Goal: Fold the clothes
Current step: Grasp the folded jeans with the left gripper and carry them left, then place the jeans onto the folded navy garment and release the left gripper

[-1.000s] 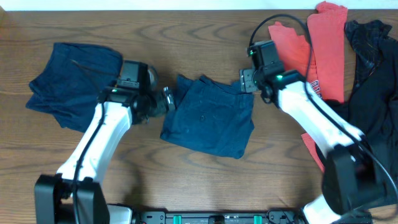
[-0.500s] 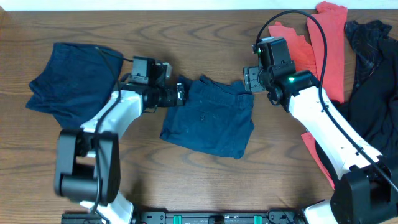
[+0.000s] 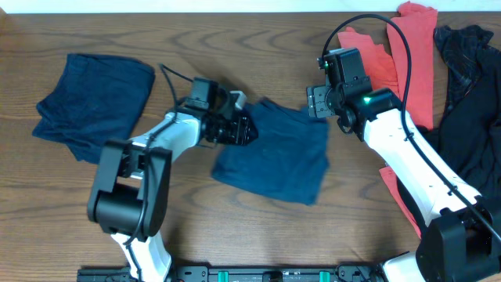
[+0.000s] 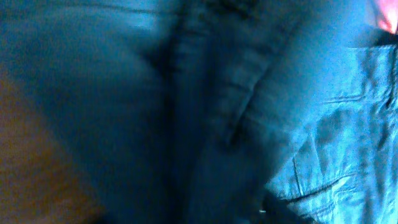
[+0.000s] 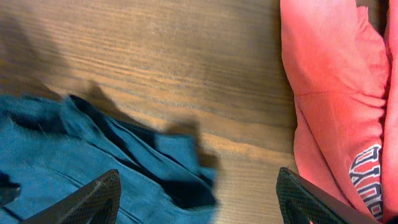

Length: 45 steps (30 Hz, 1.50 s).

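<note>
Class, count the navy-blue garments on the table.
2. The left navy garment lies far left; the middle navy garment lies centrally. The right-hand pile may hide more.

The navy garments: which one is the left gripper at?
The middle one: the left gripper is at its upper left edge. The other navy garment lies apart at the far left, with no gripper near it.
</note>
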Each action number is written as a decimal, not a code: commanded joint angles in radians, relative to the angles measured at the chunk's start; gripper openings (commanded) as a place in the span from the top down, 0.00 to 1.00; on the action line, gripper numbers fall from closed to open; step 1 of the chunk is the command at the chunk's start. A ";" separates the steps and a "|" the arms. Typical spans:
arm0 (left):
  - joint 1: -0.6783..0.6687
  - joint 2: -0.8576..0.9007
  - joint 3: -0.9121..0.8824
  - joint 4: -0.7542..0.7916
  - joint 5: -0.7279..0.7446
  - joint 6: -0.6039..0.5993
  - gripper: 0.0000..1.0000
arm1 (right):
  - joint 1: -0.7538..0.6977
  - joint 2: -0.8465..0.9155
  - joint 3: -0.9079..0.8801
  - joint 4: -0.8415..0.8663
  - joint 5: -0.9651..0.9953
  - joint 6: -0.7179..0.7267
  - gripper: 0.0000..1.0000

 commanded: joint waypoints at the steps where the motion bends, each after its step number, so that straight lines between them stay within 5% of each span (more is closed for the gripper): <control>1: 0.002 0.012 -0.011 0.016 0.022 0.018 0.93 | -0.003 0.001 0.006 -0.013 -0.001 0.000 0.22; 10: 0.136 -0.158 0.024 0.015 -0.178 -0.035 0.94 | -0.003 0.001 0.006 -0.023 0.000 -0.001 0.22; 18: 0.408 -0.371 0.024 0.131 -0.404 -0.079 0.94 | -0.003 0.001 0.006 -0.031 0.000 0.000 0.22; 29: 0.708 -0.330 0.024 0.235 -0.608 -0.088 0.94 | -0.003 0.001 0.006 -0.047 -0.001 0.000 0.22; 35: 0.844 -0.276 0.024 0.251 -0.597 -0.167 0.94 | -0.003 0.001 0.006 -0.064 -0.001 -0.001 0.22; 40: 0.873 -0.273 0.024 0.355 -0.342 -0.165 0.94 | -0.003 0.001 0.006 -0.068 0.000 0.000 0.21; 45: 0.870 -0.286 0.044 0.410 -0.260 -0.172 0.94 | -0.003 0.001 0.006 -0.071 0.000 0.000 0.21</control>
